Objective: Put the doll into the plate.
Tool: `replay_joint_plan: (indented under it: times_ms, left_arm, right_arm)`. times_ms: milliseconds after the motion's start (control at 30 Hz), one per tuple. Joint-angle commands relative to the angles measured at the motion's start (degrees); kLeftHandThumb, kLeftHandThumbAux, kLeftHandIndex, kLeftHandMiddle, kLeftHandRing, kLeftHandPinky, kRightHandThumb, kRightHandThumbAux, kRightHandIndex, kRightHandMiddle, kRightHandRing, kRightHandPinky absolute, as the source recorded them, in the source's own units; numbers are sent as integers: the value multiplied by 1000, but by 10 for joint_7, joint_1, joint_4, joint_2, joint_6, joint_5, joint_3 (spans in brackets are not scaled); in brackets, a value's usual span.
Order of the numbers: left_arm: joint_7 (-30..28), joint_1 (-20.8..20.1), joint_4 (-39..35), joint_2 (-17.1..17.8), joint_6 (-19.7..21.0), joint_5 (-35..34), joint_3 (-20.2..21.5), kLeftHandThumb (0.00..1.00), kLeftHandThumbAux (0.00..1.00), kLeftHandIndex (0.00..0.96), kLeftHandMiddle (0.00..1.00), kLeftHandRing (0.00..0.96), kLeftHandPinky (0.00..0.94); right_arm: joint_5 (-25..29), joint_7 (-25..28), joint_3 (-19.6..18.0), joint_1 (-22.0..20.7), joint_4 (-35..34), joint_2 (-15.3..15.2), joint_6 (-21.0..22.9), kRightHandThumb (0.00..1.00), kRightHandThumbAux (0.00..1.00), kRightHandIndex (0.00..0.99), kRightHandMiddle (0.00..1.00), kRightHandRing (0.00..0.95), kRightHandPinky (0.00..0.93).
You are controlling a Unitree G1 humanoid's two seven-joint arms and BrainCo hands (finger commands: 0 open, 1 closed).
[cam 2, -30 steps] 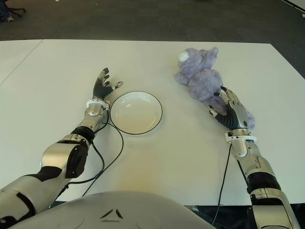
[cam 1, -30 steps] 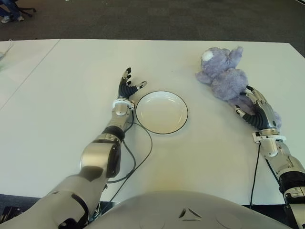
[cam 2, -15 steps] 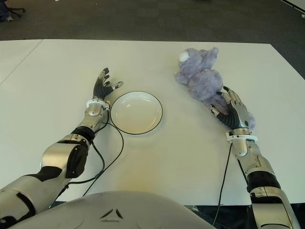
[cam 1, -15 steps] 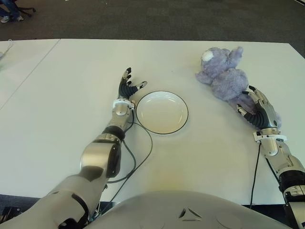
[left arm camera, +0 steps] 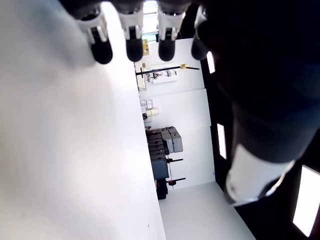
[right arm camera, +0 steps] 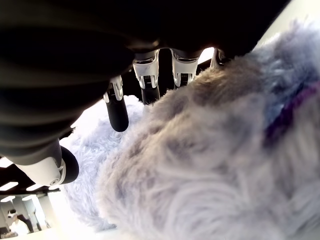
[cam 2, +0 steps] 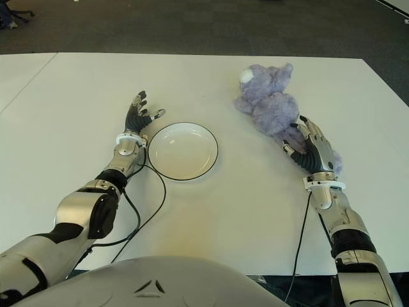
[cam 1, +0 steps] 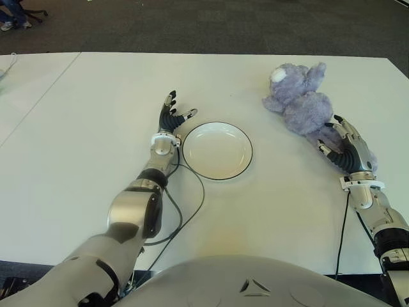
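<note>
A fluffy lilac doll (cam 1: 296,97) lies on the white table (cam 1: 89,109) at the far right. My right hand (cam 1: 343,146) is over the doll's near end, fingers spread above the fur, not closed around it. In the right wrist view the fingertips (right arm camera: 119,116) hang just over the plush (right arm camera: 210,165). A white plate (cam 1: 216,150) with a dark rim lies in the middle, with nothing in it. My left hand (cam 1: 170,115) shows just left of the plate, fingers spread and holding nothing.
A black cable (cam 1: 192,198) loops on the table below the plate's left side. The table's far edge meets dark carpet (cam 1: 204,25). A seam (cam 1: 45,96) runs across the left part of the table.
My right hand has shifted slightly to the right along the doll's near end. The doll, plate and left hand have not moved.
</note>
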Motion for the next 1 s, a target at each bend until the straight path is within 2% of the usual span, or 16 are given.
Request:
replay_joint_plan:
  times_ms: [33, 233, 267, 367, 433, 467, 567, 633, 667, 733, 867, 933, 1000]
  left_arm:
    - [-7, 98, 65, -22, 67, 7, -7, 0, 797, 47, 60, 65, 99]
    - [-6, 99, 65, -22, 66, 9, -9, 0, 793, 48, 58, 65, 104]
    - [-6, 99, 65, -22, 65, 9, -9, 0, 789, 48, 57, 65, 102]
    - [-7, 99, 65, -21, 65, 8, -8, 0, 785, 48, 56, 65, 99]
    - [-7, 99, 65, -21, 65, 7, -8, 0, 777, 48, 56, 65, 97]
    - [-7, 99, 65, -21, 65, 7, -8, 0, 775, 48, 56, 65, 96]
    - [-7, 99, 65, -21, 65, 7, -8, 0, 774, 48, 56, 64, 93]
    - [-6, 99, 65, -20, 65, 7, -7, 0, 774, 48, 56, 64, 94]
    - [-6, 99, 65, -20, 64, 7, -7, 0, 778, 49, 57, 62, 92]
    - [-7, 99, 64, -20, 64, 7, -7, 0, 783, 49, 56, 60, 91]
    - [-11, 99, 65, -21, 65, 5, -5, 0, 789, 48, 55, 59, 91]
    - [-12, 99, 64, -21, 65, 3, -4, 0, 800, 49, 58, 60, 103]
    - [-13, 100, 64, -21, 64, 3, -3, 0, 807, 52, 61, 64, 109]
  right_arm:
    - [-16, 11, 27, 30, 28, 23, 21, 516, 477, 186, 34, 90, 247]
    - [-14, 23, 33, 29, 31, 20, 24, 520, 485, 188, 61, 122, 269]
    - [-14, 25, 34, 29, 31, 20, 25, 510, 490, 190, 78, 127, 229]
    - [-9, 35, 35, 30, 28, 21, 26, 506, 494, 194, 92, 129, 203]
    - [-4, 41, 35, 30, 26, 24, 26, 537, 497, 209, 124, 190, 333]
    - [-2, 43, 34, 30, 26, 25, 26, 554, 496, 218, 139, 218, 365]
    - [7, 54, 33, 30, 22, 28, 22, 577, 493, 234, 170, 251, 389]
    - [15, 67, 34, 29, 22, 27, 13, 602, 496, 261, 233, 297, 416]
    - [19, 74, 35, 29, 22, 25, 8, 678, 652, 373, 318, 376, 485]
    - [28, 88, 36, 29, 21, 22, -1, 703, 697, 409, 377, 431, 531]
    - [43, 108, 34, 30, 20, 20, -10, 708, 703, 416, 411, 463, 556]
    - [54, 119, 32, 30, 21, 21, -14, 816, 682, 400, 475, 492, 565]
    - [65, 126, 29, 31, 17, 23, -13, 829, 680, 393, 494, 510, 578]
